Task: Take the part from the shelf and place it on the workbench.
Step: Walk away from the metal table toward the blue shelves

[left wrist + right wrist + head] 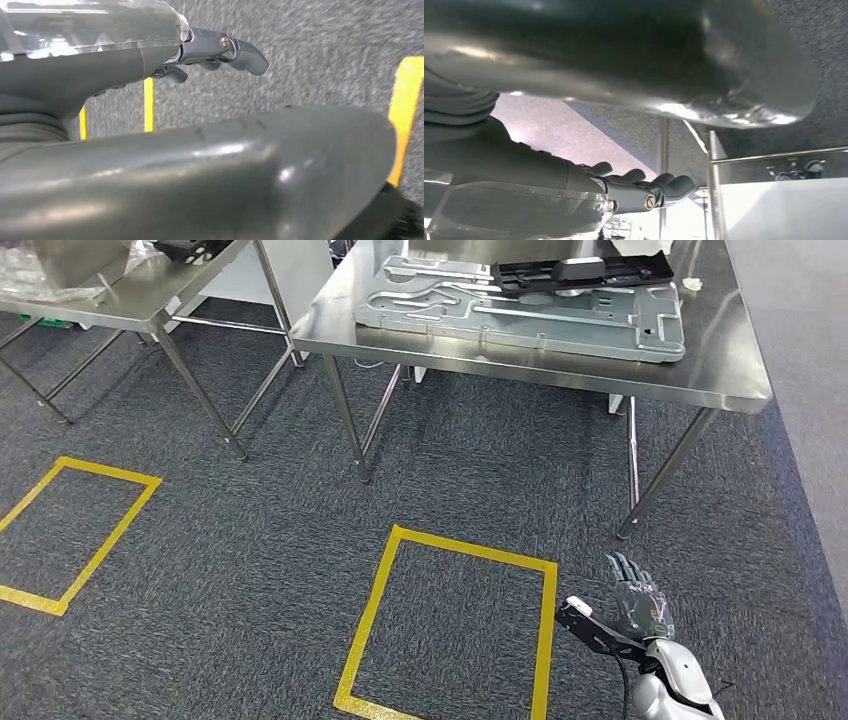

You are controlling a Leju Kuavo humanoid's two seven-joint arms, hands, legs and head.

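- Part lying flat on workbench, upper centre-right of head frame; big grey stamped sheet-metal panel, roughly rectangular, w/ raised ribs, curved cut-out channels, small holes along near edge.
- Black elongated piece resting on panel's far side, top centre-right; what it is can't be told.
- Workbench: shiny steel top, thin steel legs, stands on dark grey carpet.
- 2nd steel table upper left, apart from workbench; dark item + clear plastic on it, too cropped to ID.
- Yellow tape square on carpet lower centre, below workbench; another tape square at left edge.
- Right hand lower right of head frame, over carpet beside centre tape square; fingers spread, straight, nothing held. Well apart from part.
- Right wrist view: fingers extended, slightly curved, empty; steel table legs behind.
- Left hand in left wrist view upper centre; fingers loosely extended over carpet, nothing in them; yellow tape lines behind.
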